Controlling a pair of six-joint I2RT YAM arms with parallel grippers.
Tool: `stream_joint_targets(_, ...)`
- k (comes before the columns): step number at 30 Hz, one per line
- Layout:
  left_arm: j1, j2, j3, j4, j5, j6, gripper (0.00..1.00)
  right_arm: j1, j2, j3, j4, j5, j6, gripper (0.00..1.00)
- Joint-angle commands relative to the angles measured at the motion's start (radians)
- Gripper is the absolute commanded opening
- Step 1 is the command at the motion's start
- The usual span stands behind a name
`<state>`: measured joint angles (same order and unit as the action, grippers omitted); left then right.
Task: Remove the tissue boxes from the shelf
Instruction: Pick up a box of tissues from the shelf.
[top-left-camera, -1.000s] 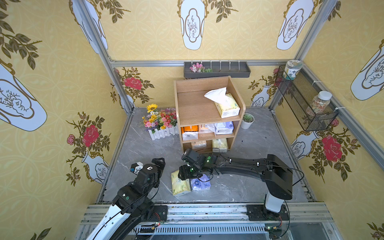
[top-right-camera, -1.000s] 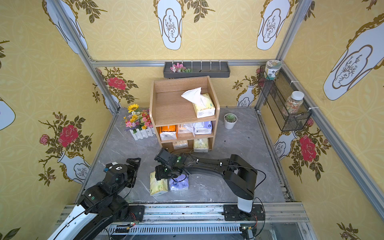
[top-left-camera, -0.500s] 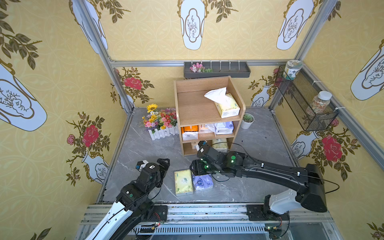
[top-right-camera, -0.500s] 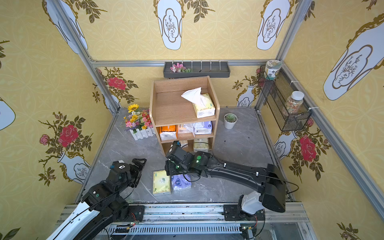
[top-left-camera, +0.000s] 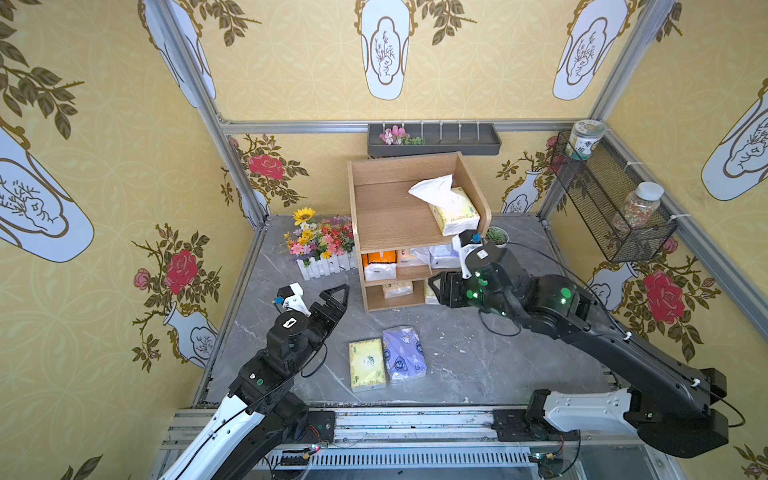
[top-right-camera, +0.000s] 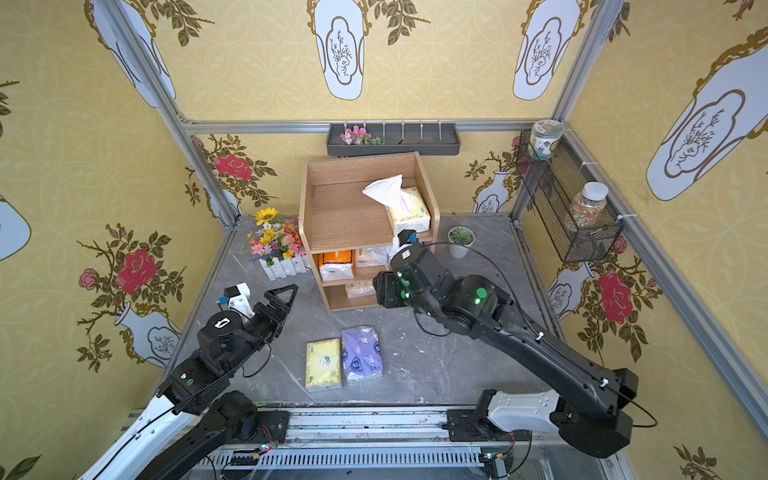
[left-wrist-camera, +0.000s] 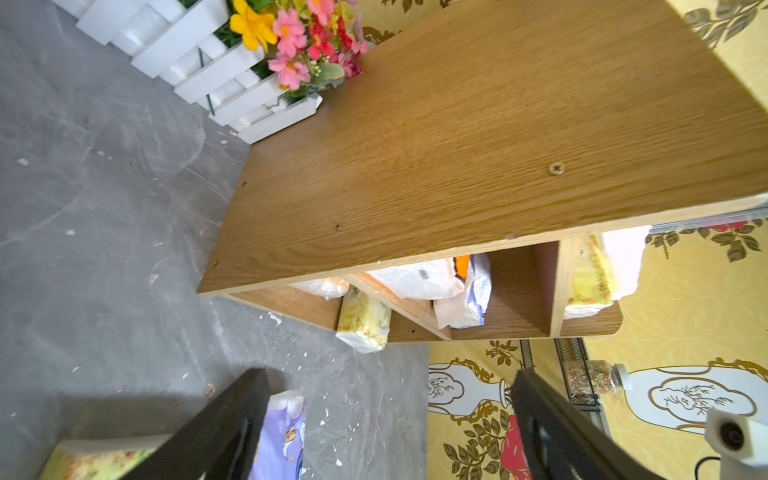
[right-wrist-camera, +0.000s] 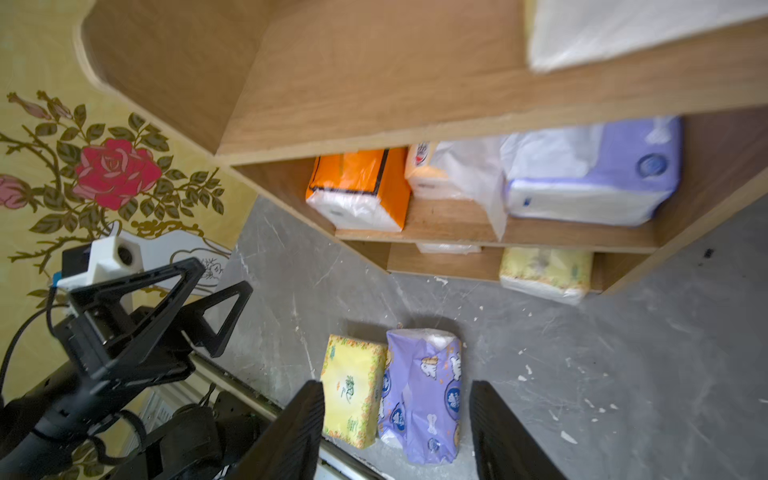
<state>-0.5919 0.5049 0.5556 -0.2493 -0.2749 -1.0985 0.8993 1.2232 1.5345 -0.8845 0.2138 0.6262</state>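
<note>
While your right tool (top-left-camera: 438, 286) hangs at the open front of the shelf (top-left-camera: 386, 216), about level with its top tier, its jaws stand apart with nothing between them. Straight ahead of it in the right wrist view, the middle tier holds an orange pack (right-wrist-camera: 357, 183), a pale pack with red print (right-wrist-camera: 424, 170) and a lavender pack (right-wrist-camera: 594, 174). On the bottom tier a pale yellow pack (right-wrist-camera: 544, 272) pokes out past the front edge.

Beyond that tool, on the top tier, sits the pack with white tissue sticking out (top-left-camera: 455, 212). Below and behind it, two packs lie flat on the table (top-left-camera: 478, 357), touching side by side: a yellow floral pack (top-left-camera: 365, 363) and a purple pack (top-left-camera: 404, 353).

Your left tool (top-left-camera: 338, 293) is raised over the table, out beside the shelf's side panel, jaws wide apart and empty — the two table packs lie just behind it, back toward the arm bases.
</note>
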Motion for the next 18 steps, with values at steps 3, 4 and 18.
stream_joint_targets(3, 0.001, 0.004, -0.005, 0.062, -0.036, -0.001, 0.95, -0.081, 0.061, 0.167, -0.045, -0.113, -0.201, 0.59)
stream_joint_targets(4, 0.001, 0.002, -0.009, 0.061, -0.042, -0.014, 0.96, -0.094, 0.080, 0.208, -0.044, -0.119, -0.225, 0.59)
stream_joint_targets(18, 0.001, -0.042, -0.072, 0.099, -0.054, -0.117, 0.95, -0.346, 0.309, 0.475, 0.005, -0.237, -0.430, 0.65)
